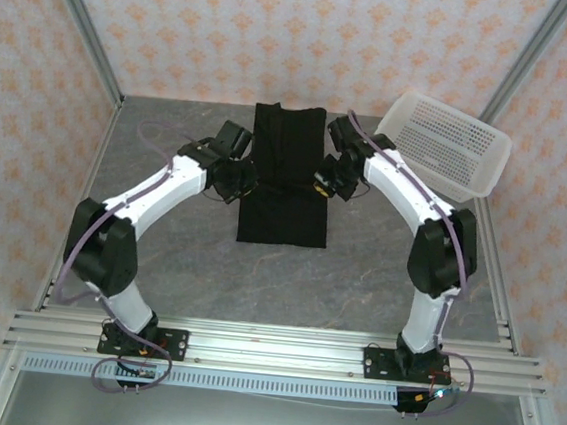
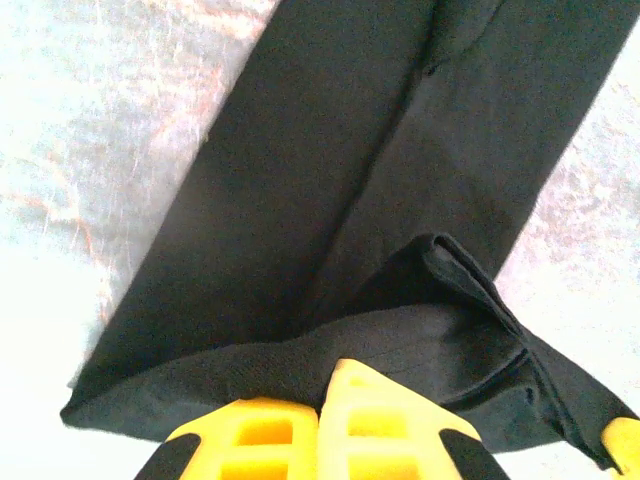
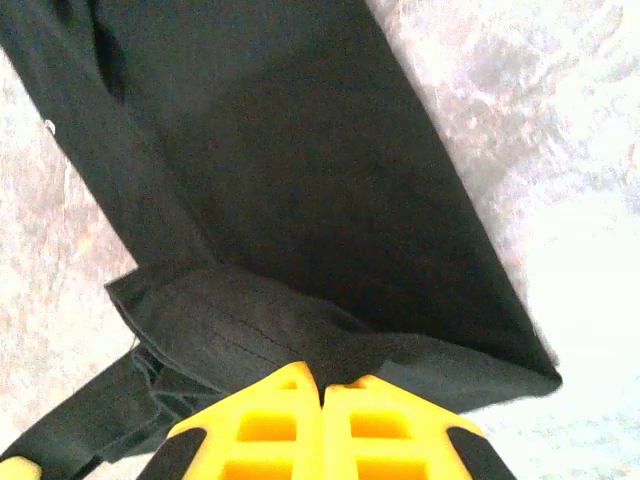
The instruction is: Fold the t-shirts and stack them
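The t-shirt (image 1: 286,183) is a long, narrow black strip, plain side up, lying lengthwise on the middle of the table. My left gripper (image 1: 241,180) is at its left edge about halfway along, and my right gripper (image 1: 324,184) is opposite at the right edge. In the left wrist view the yellow left gripper (image 2: 325,385) is shut on a raised fold of the black t-shirt (image 2: 330,180). The right wrist view has the right gripper (image 3: 322,385) pinching a lifted fold of the t-shirt (image 3: 280,170) in the same way. No floral print shows.
A white perforated basket (image 1: 449,146) leans tilted at the back right, close behind the right arm. The grey marbled table (image 1: 358,270) is bare in front of the shirt. Patterned walls and metal rails close in the left, right and back sides.
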